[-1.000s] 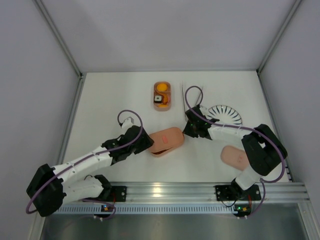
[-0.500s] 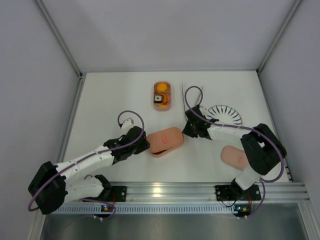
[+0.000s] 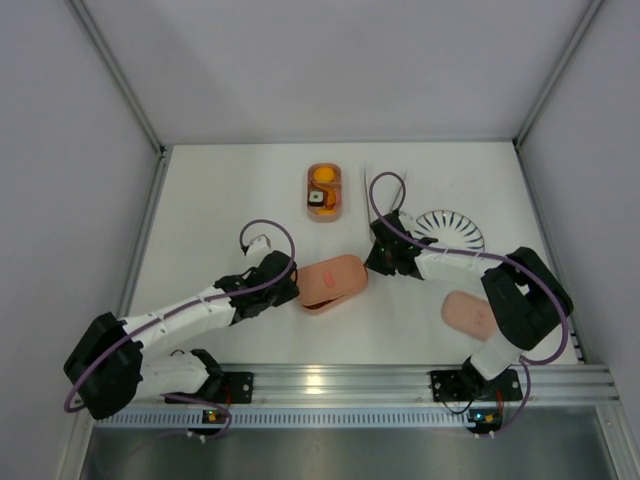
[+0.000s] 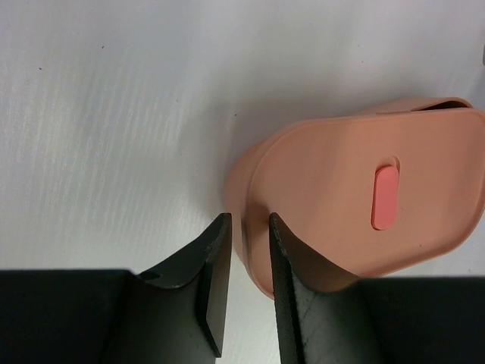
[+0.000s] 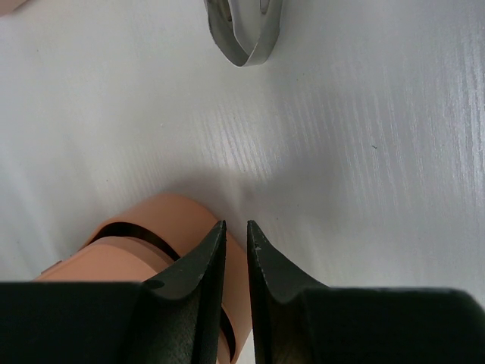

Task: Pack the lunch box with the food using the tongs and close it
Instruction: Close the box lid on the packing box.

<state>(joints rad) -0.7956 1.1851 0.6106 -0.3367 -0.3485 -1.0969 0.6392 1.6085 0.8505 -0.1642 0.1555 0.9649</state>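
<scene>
Box sits mid-table, long axis left-right, right end angled away. Right gripper pinches its right rim. Left gripper narrowly straddles the left end, grip unclear. Tongs and plate lie near; table edges are well apart.

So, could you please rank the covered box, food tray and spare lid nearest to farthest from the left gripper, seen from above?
1. covered box, right at the left gripper
2. food tray, at the back
3. spare lid, far right

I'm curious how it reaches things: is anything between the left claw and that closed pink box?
Nothing visible does. The left gripper has its fingers on either side of the pink box at its end rim.
</scene>
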